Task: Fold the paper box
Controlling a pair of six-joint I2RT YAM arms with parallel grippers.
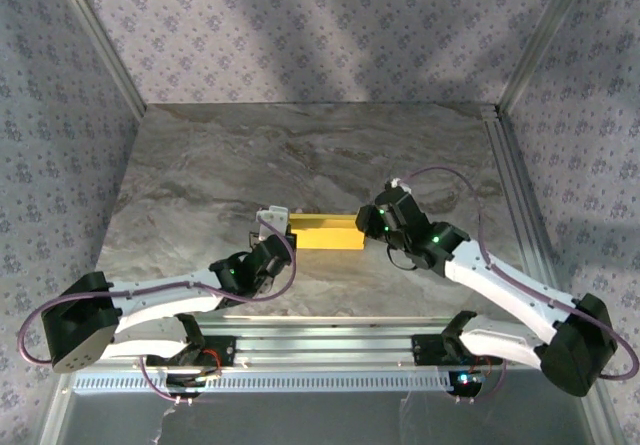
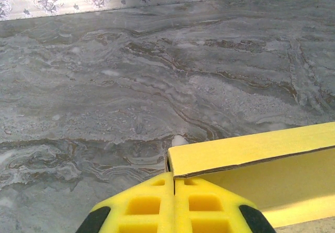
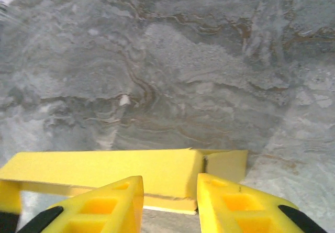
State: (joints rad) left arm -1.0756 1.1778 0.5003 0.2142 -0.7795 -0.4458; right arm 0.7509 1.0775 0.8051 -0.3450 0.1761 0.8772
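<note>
- Location: the paper box (image 1: 325,233) is held up above the middle of the marble table (image 1: 300,155), between the two grippers.
- Work done, as judged: the card is already formed into a long, flat rectangular body with yellow outward on all visible faces. No white face shows.
- Left gripper (image 2: 174,204): jaws are pressed fully together, with the tips at the box's left end corner (image 2: 175,173). A thin edge of card is pinched between them.
- Right gripper (image 3: 170,180): jaws are partly open and straddle the near edge of the box close to its right end, with a gap on each side and nothing clamped.
- Work outstanding, as judged: the end flap (image 3: 226,165) at the right stands slightly off the body, with a dark slit between them.
- From the left wrist view, the top panel appears lifted over an open hollow.
- Closure of the ends appears unfinished.
</note>
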